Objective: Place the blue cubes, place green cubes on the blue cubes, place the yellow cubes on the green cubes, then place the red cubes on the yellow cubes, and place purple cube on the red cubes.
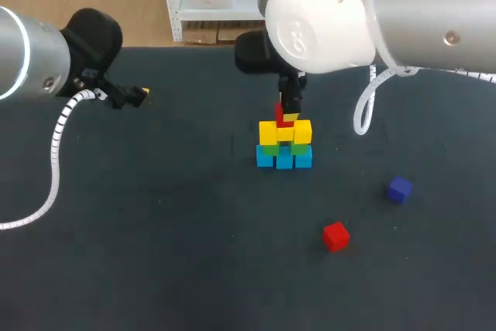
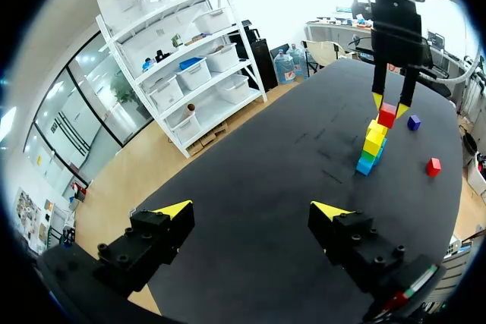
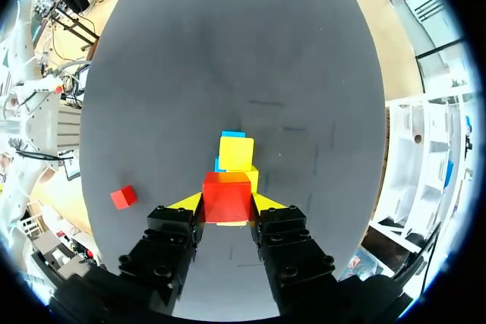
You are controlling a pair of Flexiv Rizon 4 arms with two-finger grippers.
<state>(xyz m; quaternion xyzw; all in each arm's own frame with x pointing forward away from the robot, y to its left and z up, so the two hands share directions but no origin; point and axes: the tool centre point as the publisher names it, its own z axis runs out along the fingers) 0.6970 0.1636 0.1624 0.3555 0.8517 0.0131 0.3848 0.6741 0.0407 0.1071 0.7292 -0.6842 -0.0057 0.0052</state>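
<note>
Right, my right hand (image 3: 226, 204) is closed on a red cube (image 3: 226, 196), one finger flat against each side, and it hangs directly over the stack (image 1: 284, 145) just above the middle of the head view. My left hand (image 2: 250, 210) is wide open and holds nothing, parked well away at the upper left of that view. The step I judge to be in hand is seating this red cube on the yellow cubes (image 1: 270, 132), which top the green cubes (image 1: 298, 148) and the blue cubes (image 1: 284, 159). To do it well I would lower straight down, keep the cube's faces square to the yellow ones, and open only once it rests there, drawing the fingers up without brushing the narrow tower. A second red cube (image 1: 335, 236) and the purple cube (image 1: 399, 190) lie loose on the worktop (image 1: 155, 253) at the lower right, well apart from the stack, so they are out of the way. The head view hides the grasp behind the arm; the right wrist view shows it plainly, with yellow and blue cubes just ahead of the fingers. The left wrist view gives the tower side on, the red cube at its top between the fingers, though I cannot tell whether it touches yet.
</note>
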